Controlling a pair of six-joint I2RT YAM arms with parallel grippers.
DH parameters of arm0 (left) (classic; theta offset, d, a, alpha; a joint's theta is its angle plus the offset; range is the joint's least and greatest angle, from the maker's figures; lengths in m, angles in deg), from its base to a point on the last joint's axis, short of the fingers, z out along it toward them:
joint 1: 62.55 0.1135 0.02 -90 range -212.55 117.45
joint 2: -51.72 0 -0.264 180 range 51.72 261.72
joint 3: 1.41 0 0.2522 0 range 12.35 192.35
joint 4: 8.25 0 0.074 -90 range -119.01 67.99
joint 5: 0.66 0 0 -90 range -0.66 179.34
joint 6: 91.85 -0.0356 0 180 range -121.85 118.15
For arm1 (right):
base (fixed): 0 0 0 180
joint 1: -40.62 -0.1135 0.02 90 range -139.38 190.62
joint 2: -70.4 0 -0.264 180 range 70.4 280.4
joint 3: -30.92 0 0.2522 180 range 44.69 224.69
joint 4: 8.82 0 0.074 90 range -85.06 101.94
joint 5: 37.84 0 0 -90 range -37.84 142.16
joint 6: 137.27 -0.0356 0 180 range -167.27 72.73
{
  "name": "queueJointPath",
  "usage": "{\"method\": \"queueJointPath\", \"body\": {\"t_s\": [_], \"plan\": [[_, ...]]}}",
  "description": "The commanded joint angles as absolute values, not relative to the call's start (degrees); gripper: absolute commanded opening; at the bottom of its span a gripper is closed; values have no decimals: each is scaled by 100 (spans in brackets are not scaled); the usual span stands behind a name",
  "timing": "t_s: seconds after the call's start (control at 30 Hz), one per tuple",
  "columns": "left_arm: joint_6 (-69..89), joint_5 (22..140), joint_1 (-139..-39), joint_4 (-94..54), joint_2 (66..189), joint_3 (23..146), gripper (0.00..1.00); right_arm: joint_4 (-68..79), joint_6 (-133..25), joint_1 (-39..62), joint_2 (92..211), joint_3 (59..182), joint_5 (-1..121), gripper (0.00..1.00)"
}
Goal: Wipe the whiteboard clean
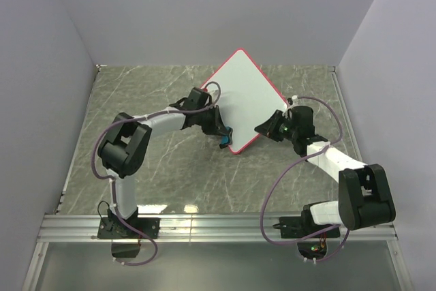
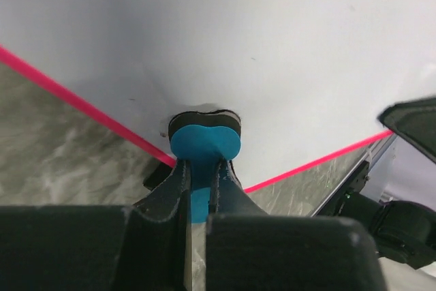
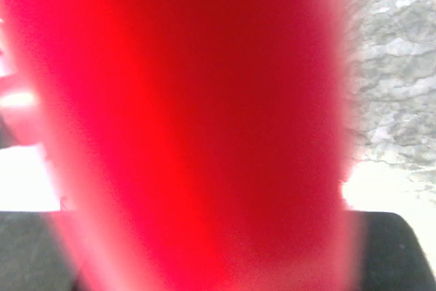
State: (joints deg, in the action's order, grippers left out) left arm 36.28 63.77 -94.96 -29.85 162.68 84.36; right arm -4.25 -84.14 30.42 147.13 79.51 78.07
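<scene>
Grey marbled table [image 1: 157, 182], pale walls [image 1: 204, 11] closing it in on three sides, and both arms are reaching in toward the middle. The whiteboard [image 1: 238, 97] sits just toward 1 o'clock of the table's centre, turned like a diamond with one corner pointing at 12 and another at 6. Its face reads plain white from above, with the thin pink-red frame running all round it.

Down at that 6 o'clock corner is the left gripper [image 1: 222, 138], clamped tight on the small blue eraser [image 1: 224, 142]. The left wrist view shows it well: the two black fingers [image 2: 170, 182] pinch the eraser [image 2: 204, 142] by its near end, and its dark underside is pressed against the white board face [image 2: 272, 46] just inside the corner of the frame.

Over to the right gripper [image 1: 261, 129], which meets the board's edge at about 5 o'clock. The jaws are drawn in narrow on the frame. The right wrist view is almost wholly a red blur, the frame [image 3: 191, 127] sitting right up against the lens, with a strip of table at 2 o'clock.
</scene>
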Motion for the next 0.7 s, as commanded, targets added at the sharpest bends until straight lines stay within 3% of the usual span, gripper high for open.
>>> {"method": "queueJointPath", "body": {"t_s": [0.0, 0.4, 0.67], "plan": [[2926, 8046, -8673, -3378, 16519, 8766, 0, 1145, -7795, 2911, 15012, 7668, 7413, 0], [3191, 7659, -7873, -3871, 15685, 9180, 0, 1110, -7865, 2902, 14853, 7580, 7308, 0], [2786, 8116, -7855, -4117, 15060, 8487, 0, 1469, -7892, 2902, 14371, 7624, 7220, 0]]}}
